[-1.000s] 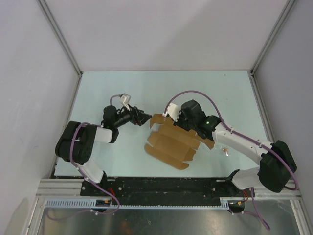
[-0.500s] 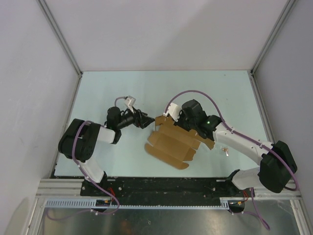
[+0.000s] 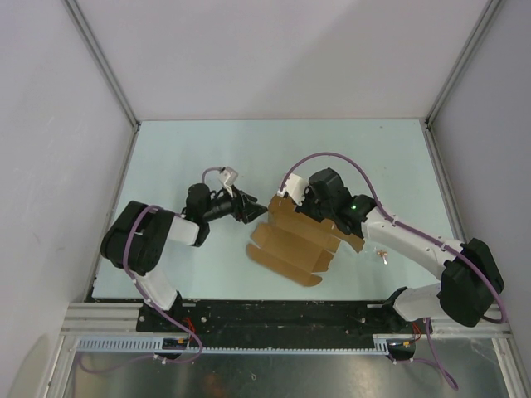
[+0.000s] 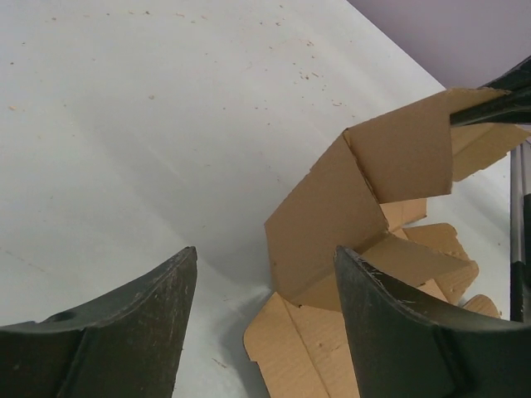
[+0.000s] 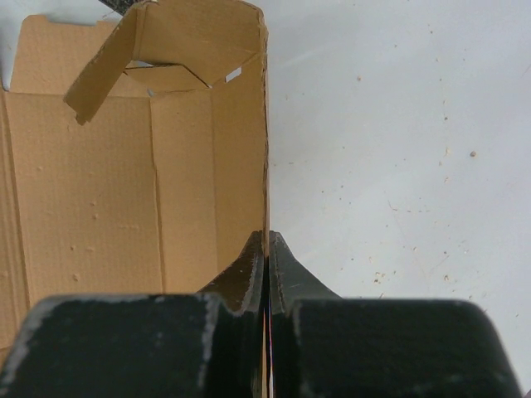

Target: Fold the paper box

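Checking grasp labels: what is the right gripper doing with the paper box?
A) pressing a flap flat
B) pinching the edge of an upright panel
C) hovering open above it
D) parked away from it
B: the right wrist view shows the right gripper shut on a raised panel edge of the paper box.

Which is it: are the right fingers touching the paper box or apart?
Touching. The right wrist view shows the fingers of the right gripper shut on an upright wall of the paper box.

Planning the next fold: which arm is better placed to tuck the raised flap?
Left: left claw open, facing the raised flap of the paper box; right claw shut on its wall.
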Tool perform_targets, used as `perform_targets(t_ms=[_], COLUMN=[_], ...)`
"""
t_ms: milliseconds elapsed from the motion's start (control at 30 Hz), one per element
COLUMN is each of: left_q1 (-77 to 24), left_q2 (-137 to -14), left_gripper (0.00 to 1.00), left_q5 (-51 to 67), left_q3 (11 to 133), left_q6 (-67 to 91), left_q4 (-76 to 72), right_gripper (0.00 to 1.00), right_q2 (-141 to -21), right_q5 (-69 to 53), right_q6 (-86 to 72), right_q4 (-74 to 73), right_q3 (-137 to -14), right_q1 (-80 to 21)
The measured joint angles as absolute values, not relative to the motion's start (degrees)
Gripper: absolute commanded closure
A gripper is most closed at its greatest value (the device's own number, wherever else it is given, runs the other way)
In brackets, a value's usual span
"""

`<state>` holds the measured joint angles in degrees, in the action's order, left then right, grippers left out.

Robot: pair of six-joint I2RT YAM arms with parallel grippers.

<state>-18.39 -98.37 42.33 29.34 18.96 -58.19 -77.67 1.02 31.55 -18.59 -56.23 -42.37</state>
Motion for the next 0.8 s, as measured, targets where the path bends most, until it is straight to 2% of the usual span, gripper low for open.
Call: perform_targets(t_ms=[367, 800], left_q1=[-18.9, -18.9], left_q2=[-99.1, -101.1], left_gripper=[0.31, 0.32], left_q5=[43.4, 44.2], left_q3=[27.8, 27.7], left_q6=[18.4, 18.5], left_q4=[-60.0, -62.5], right_gripper=[1.00, 1.00], right_q2=[-77.8, -81.0], right_q5=[1.5, 8.7], right_q6=[31.6, 31.6], right_q4=[-19.0, -19.9], right_q3=[-56.2, -56.2], right_q1=[-42.4, -46.1])
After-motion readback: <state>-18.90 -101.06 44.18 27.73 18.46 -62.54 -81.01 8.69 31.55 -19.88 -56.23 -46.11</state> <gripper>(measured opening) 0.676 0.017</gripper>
